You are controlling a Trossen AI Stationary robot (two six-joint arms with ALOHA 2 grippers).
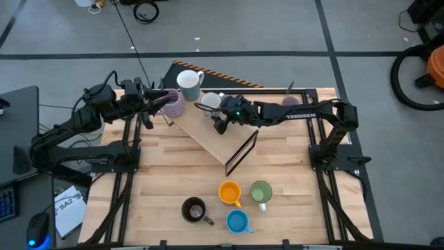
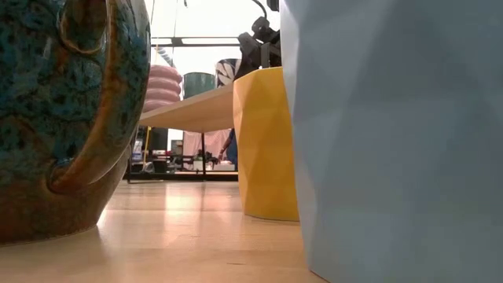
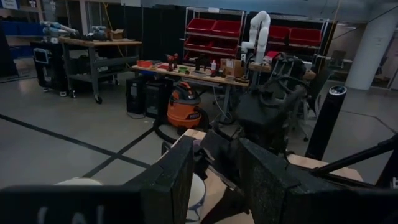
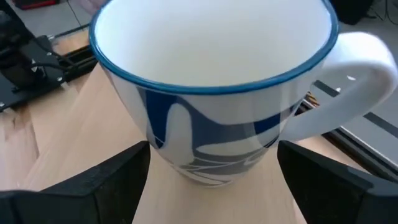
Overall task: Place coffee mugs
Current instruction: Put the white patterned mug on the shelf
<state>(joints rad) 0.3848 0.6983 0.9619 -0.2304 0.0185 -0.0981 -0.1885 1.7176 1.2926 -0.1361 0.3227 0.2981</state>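
Right gripper (image 4: pixel 211 180) stands wide open astride the white blue-rimmed mug (image 4: pixel 211 93) on the wooden shelf (image 1: pixel 208 135), upper centre of the high view — nothing held. Glazed ceramic: rigid, slippery, breakable — grip across the body. Left gripper (image 1: pixel 158 104) at the lilac mug (image 1: pixel 173 104); part open.

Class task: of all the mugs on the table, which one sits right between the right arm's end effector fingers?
The white mug with blue rim, up on the wooden shelf. The right end effector straddles it, open; the other mugs are not at this end effector.
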